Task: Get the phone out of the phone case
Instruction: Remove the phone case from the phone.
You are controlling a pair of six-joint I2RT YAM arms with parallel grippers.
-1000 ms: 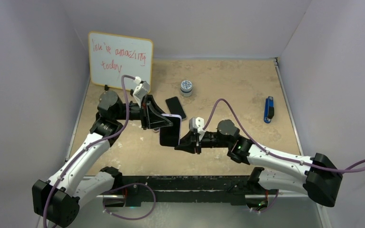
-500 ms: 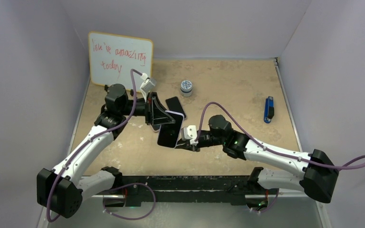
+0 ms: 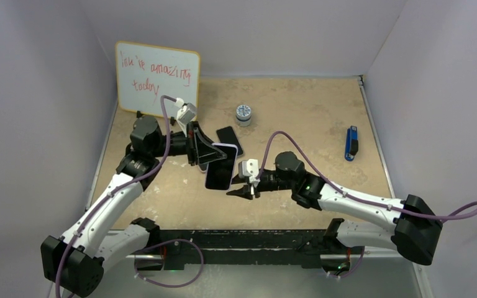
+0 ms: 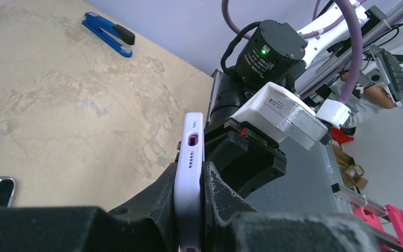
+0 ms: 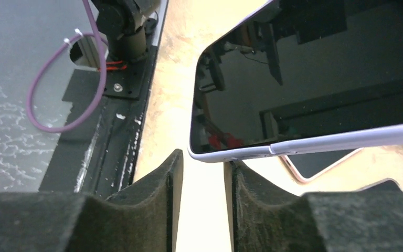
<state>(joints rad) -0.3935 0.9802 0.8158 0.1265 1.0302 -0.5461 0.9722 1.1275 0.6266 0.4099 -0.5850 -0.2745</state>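
The phone (image 3: 221,169), dark screen up, sits in a lavender phone case (image 4: 193,142) whose side edge is pinched between the fingers of my left gripper (image 3: 211,155), which is shut on it and holds it above the table. In the right wrist view the phone's screen (image 5: 315,73) fills the upper right, with the case's pale rim (image 5: 346,137) below it. My right gripper (image 5: 202,170) is open, nothing between its fingers; its right finger (image 5: 246,194) sits just under the case's corner. From above, the right gripper (image 3: 236,191) is just off the phone's near right corner.
A second bare black phone (image 3: 230,139) lies flat on the table behind the held one. A small round jar (image 3: 243,114) stands farther back, a whiteboard (image 3: 156,77) at the back left, and a blue stapler (image 3: 351,143) to the right.
My right gripper has opened and come off the phone's lower edge, staying nearly in place. My left gripper still grips the case and has shifted it a little.
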